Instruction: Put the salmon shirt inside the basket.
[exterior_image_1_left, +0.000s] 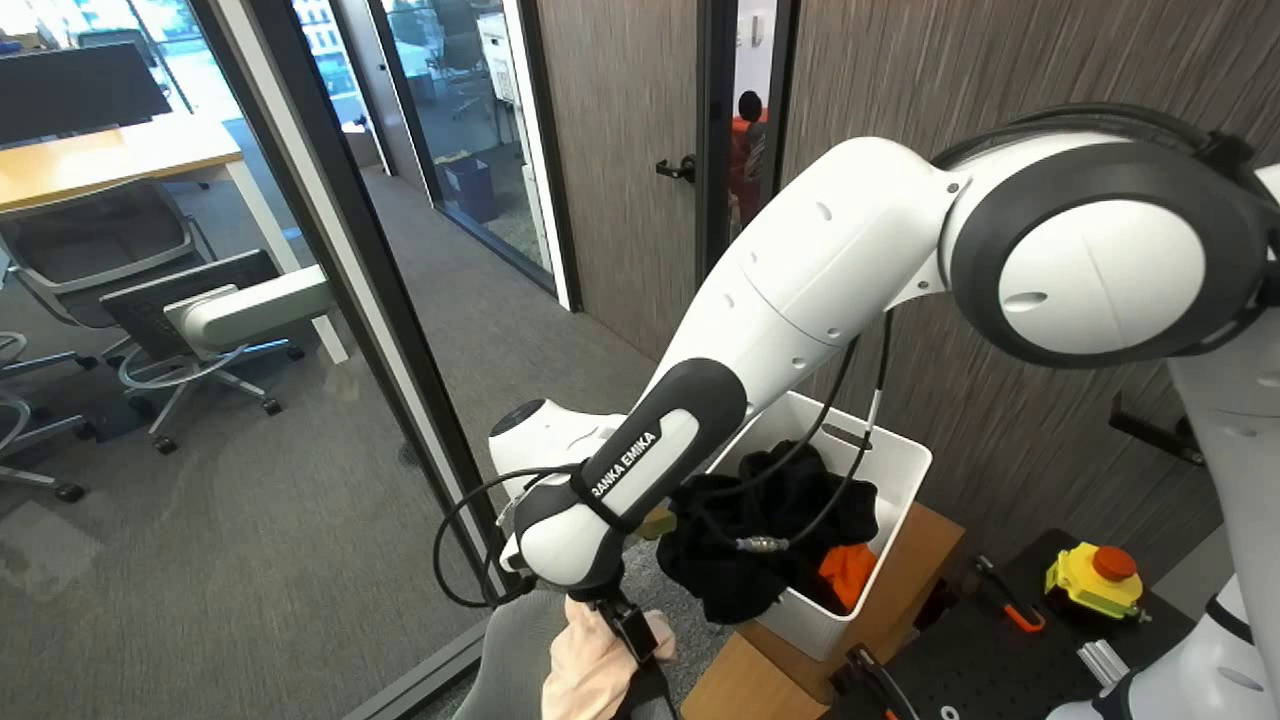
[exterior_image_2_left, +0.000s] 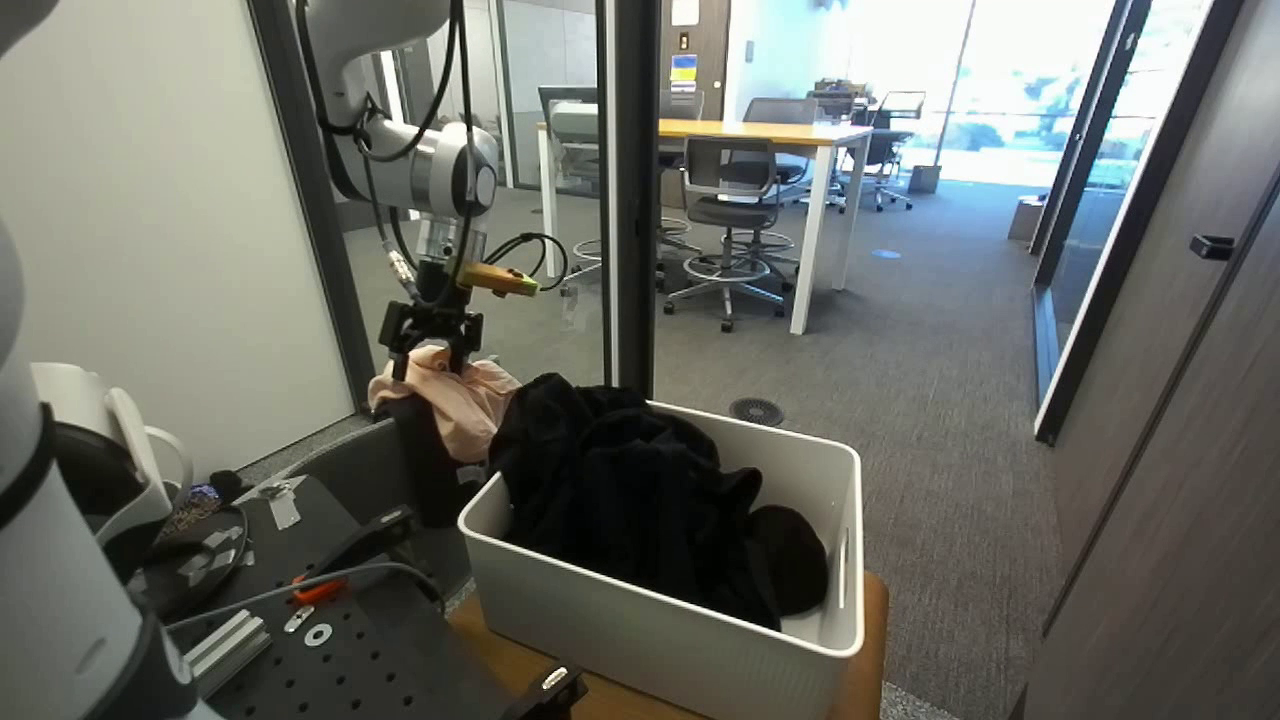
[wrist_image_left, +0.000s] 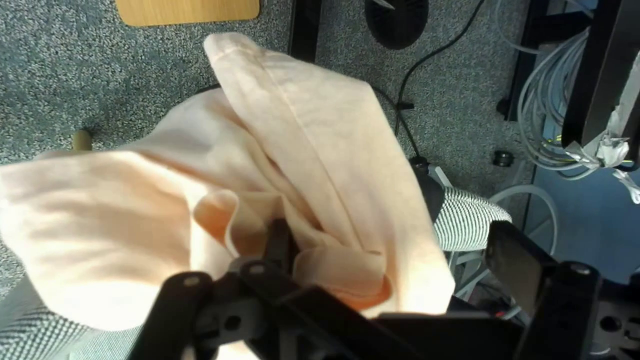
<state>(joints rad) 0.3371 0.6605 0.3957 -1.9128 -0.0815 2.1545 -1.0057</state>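
Observation:
The pale peach salmon shirt (exterior_image_1_left: 590, 665) lies crumpled over the grey chair (exterior_image_1_left: 515, 640), beside the basket. In an exterior view the shirt (exterior_image_2_left: 465, 405) hangs down next to the basket's near-left corner. My gripper (exterior_image_2_left: 428, 362) points down at it with its jaws wide apart. The wrist view has the gripper (wrist_image_left: 397, 250) open, one finger (wrist_image_left: 280, 245) pushed into the folds of the shirt (wrist_image_left: 320, 130), the opposite finger (wrist_image_left: 515, 260) beyond its edge. Whether cloth lies fully between the fingers is hard to tell. The white basket (exterior_image_2_left: 660, 625) stands apart from the gripper.
A black garment (exterior_image_2_left: 620, 480) fills much of the basket and rises over its rim on the shirt's side; an orange item (exterior_image_1_left: 848, 575) lies there too. The basket rests on a wooden surface (exterior_image_1_left: 925, 545). A black perforated table (exterior_image_2_left: 370, 665) carries clamps. A glass wall with a dark post (exterior_image_2_left: 630, 200) stands behind.

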